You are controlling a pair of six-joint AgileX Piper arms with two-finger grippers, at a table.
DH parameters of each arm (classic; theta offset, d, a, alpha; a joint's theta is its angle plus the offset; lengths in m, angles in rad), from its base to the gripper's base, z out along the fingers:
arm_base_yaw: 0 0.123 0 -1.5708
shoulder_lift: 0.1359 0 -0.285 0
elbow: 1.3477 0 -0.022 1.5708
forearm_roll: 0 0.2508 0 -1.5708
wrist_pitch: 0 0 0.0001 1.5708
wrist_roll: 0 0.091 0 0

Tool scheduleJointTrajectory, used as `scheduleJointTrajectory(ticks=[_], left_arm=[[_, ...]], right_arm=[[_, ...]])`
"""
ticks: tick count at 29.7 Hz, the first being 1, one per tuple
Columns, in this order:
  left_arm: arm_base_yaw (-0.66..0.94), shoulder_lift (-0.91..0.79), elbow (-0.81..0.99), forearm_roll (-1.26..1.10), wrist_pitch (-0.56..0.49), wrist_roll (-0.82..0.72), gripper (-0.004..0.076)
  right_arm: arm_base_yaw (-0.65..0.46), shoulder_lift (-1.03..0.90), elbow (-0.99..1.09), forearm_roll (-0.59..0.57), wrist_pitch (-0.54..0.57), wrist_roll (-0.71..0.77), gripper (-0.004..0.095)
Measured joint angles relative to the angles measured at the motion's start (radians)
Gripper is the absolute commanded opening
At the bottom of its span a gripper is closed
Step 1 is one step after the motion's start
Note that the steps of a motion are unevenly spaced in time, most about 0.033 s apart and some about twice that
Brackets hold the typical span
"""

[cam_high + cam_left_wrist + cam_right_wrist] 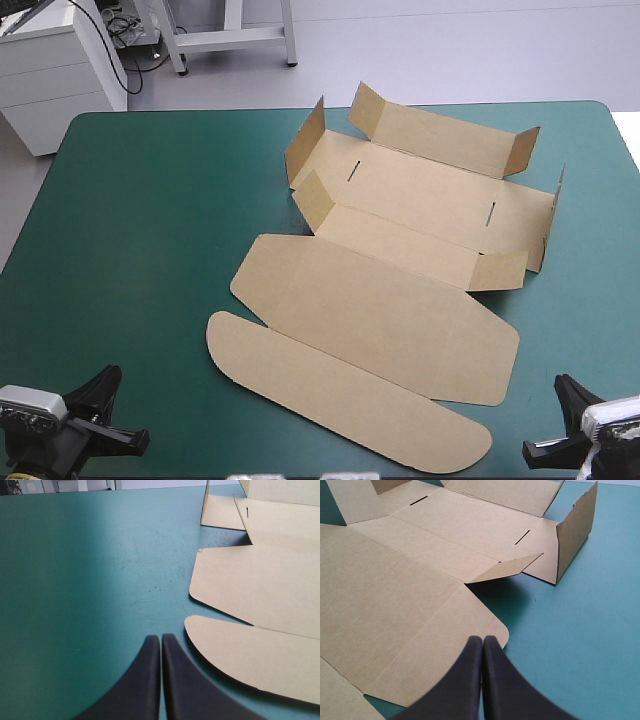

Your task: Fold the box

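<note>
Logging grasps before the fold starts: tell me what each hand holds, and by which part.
Nothing is held. The left hand and the right hand are both shut and empty, apart from the box.

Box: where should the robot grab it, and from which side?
I'd take the upright end wall at the right side of the box, from above, one finger on each face. It stands up off the table, while the big panels lie flat. The right end effector is nearest, but shut, so it must open first.
</note>
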Motion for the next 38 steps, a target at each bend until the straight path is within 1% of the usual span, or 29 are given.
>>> scheduleJointTrajectory(ticks=[17, 19, 21, 23, 28, 31, 34, 38], left_arm=[[0.000, 0.000, 0.000, 0.000, 0.000, 0.000, -0.0008], [0.000, 0.000, 0.000, 0.000, 0.000, 0.000, -0.0008], [0.000, 0.000, 0.000, 0.000, 0.000, 0.000, -0.0008], [0.000, 0.000, 0.000, 0.000, 0.000, 0.000, -0.0008], [0.000, 0.000, 0.000, 0.000, 0.000, 0.000, -0.0008], [0.000, 0.000, 0.000, 0.000, 0.000, 0.000, -0.0008], [0.000, 0.000, 0.000, 0.000, 0.000, 0.000, -0.0008], [0.000, 0.000, 0.000, 0.000, 0.000, 0.000, -0.0008]], right_arm=[[0.000, 0.000, 0.000, 0.000, -0.001, 0.000, -0.0020], [0.000, 0.000, 0.000, 0.000, -0.001, 0.000, -0.0006], [0.000, 0.000, 0.000, 0.000, -0.001, -0.004, 0.0039], [0.000, 0.000, 0.000, 0.000, -0.001, -0.008, 0.0118], [0.000, 0.000, 0.000, 0.022, -0.001, -0.041, 0.0419], [0.000, 0.000, 0.000, 0.028, 0.000, -0.053, 0.0548], [0.000, 0.000, 0.000, 0.032, 0.000, -0.039, 0.0556], [0.000, 0.000, 0.000, 0.033, 0.000, 0.051, 0.0552]])
